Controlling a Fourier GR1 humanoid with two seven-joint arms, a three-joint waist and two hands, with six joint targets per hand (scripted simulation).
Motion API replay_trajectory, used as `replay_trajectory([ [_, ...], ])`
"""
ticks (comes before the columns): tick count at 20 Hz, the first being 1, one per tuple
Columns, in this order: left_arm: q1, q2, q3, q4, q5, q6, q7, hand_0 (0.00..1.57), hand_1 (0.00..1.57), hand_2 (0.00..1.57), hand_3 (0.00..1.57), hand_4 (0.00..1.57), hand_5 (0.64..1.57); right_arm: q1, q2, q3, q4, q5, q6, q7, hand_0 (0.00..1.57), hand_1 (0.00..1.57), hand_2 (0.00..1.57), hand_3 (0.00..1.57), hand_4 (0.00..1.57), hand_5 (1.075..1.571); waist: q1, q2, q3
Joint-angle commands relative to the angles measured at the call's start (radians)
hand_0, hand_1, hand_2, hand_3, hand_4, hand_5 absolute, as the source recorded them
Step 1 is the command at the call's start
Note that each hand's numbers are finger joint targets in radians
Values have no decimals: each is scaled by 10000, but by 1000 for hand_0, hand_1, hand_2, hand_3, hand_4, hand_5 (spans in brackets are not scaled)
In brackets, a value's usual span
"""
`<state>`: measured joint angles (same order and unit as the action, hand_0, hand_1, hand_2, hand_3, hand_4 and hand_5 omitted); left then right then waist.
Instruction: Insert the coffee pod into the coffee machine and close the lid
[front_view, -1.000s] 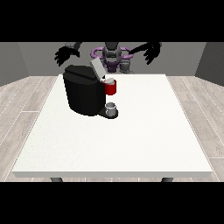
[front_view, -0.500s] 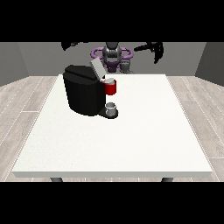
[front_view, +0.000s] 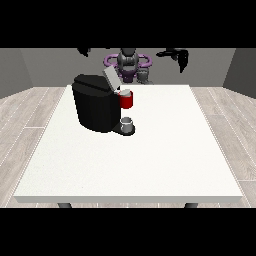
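The black coffee machine (front_view: 96, 107) stands on the white table (front_view: 150, 160), left of its middle, with its grey lid (front_view: 110, 78) tilted up. A red thing at the machine (front_view: 127, 100) sits at its front, and a small grey cup-like thing (front_view: 127, 125) rests on its base. Another grey thing (front_view: 144, 75) shows at the table's far edge by the robot's body; I cannot tell it for the pod. The hand at the view's right (front_view: 180, 56) hangs high in the air, fingers pointing down, holding nothing. The hand at the view's left (front_view: 83, 50) is only partly seen at the scene's top.
The robot's grey and purple torso (front_view: 128, 62) stands behind the table's far edge. Wood-look floor surrounds the table. The white surface in front of and to the right of the machine bears nothing.
The arm at the view's left has lifted. Its hand rose from shoulder height beside the robot to the top of the scene, well above the table and the machine; the other hand turned at about the same height.
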<state>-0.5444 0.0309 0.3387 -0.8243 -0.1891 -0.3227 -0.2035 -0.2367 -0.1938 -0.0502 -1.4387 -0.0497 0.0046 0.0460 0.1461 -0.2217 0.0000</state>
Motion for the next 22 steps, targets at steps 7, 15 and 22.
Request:
replay_trajectory([
  [7,1210,-178,-622,-2472,773,96,824,0,0,0,0,0,1571,-1286,81,-296,677,-309,423,415,0,0,0,0,0,1571,168,865,3],
  [15,2011,-119,-1031,-4026,1543,510,1149,0,0,0,0,0,1571,-1791,212,-465,1883,-277,708,-674,0,0,0,0,0,1571,-76,1890,2],
  [22,2915,193,-1395,-4912,1704,331,1255,0,0,0,0,0,1571,-2724,65,-542,2854,-39,711,-628,0,0,0,0,0,1571,-38,2241,0],
])
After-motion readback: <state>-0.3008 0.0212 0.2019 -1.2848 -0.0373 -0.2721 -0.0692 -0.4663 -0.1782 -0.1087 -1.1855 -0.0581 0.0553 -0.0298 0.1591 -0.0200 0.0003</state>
